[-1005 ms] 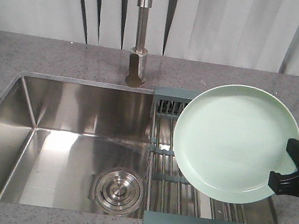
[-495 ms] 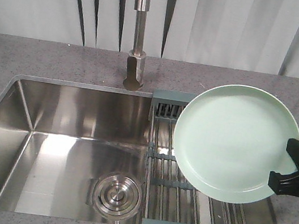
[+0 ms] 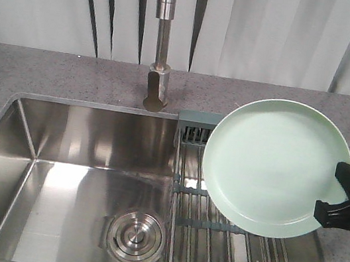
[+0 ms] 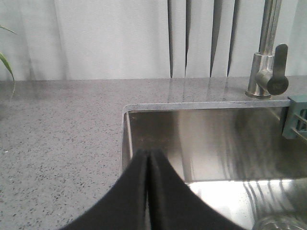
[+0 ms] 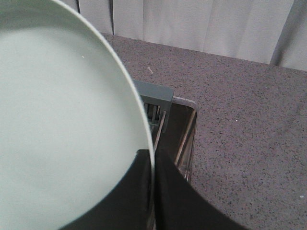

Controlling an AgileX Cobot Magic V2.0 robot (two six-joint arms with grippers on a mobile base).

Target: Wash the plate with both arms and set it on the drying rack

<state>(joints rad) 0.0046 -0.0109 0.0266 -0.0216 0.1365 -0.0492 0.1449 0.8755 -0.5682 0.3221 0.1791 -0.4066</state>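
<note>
A: Entry one, right gripper. Condition?

B: Closed on the rim of the plate, one finger on each face. The plate is held in the air, tilted with its face towards the front camera, over the rack at the right end of the sink.

A: Left gripper?

B: Fingers pressed together with nothing between them, hanging near the sink's left rim above the counter.

A: Step in hand?

B: Probably carriage: the plate is lifted but not set down, and no water shows at the tap. Whether it has been washed cannot be told from here.

A: What does the next move call for?

B: If washing is due, swing the plate left under the tap and bring the left gripper in. If it is done, lower the plate's edge between the rods without letting it slip.

A: Hidden items?

B: The plate covers much of the rack — the rods beneath cannot be checked. The left gripper is out of the front camera's frame, and neither side of the plate's rim at the grip is fully shown.
</note>
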